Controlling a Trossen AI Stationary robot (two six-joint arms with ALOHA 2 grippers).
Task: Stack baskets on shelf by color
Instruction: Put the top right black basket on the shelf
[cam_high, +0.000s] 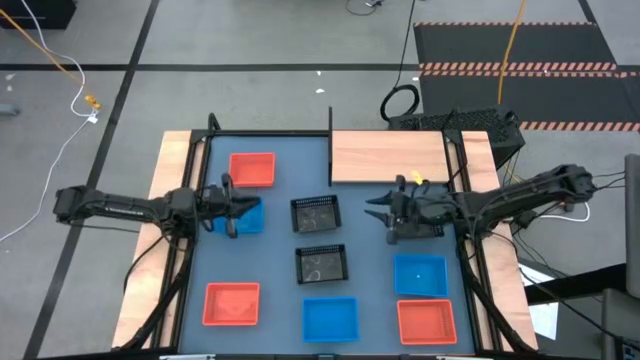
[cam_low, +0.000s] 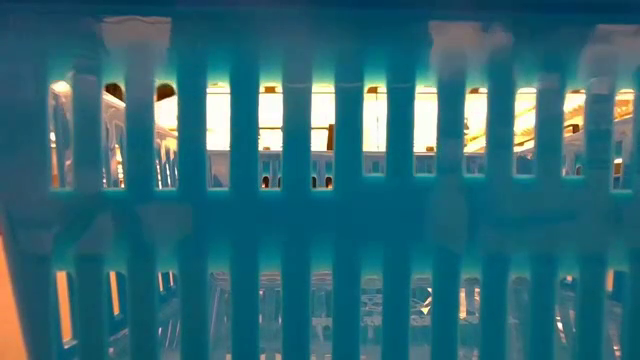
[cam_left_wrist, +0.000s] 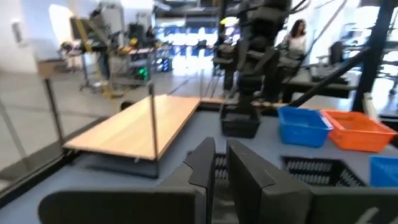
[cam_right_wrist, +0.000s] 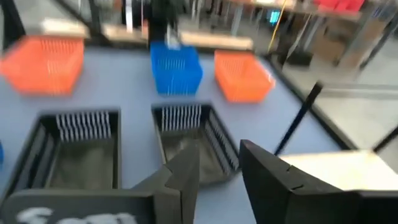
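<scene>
My left gripper (cam_high: 243, 209) (cam_left_wrist: 219, 152) is level over a blue basket (cam_high: 250, 220) (cam_right_wrist: 176, 70) at the table's left, its fingers almost together with nothing between them. My right gripper (cam_high: 380, 213) (cam_right_wrist: 219, 160) is open in front of the light wooden shelf (cam_high: 388, 157) (cam_left_wrist: 146, 124). A black mesh basket (cam_left_wrist: 240, 124) sits right under it. Two more black baskets (cam_high: 315, 213) (cam_high: 321, 264) rest flat mid-table. Red baskets (cam_high: 252, 168) (cam_high: 231, 303) (cam_high: 427, 320) and blue ones (cam_high: 330, 318) (cam_high: 420, 275) lie flat around them. My left gripper is above the blue basket; its own body hides whether it touches it. My right gripper stands over the black basket (cam_left_wrist: 240, 124); I cannot tell whether the fingers touch it.
The shelf's thin black post (cam_high: 331, 135) (cam_left_wrist: 153, 127) stands at its left end. The near blue basket's slatted wall (cam_low: 320, 250) fills the low view. Wooden strips (cam_high: 172, 200) edge the blue tabletop. Bare tabletop lies between the baskets. A person (cam_left_wrist: 297, 34) is in the room beyond.
</scene>
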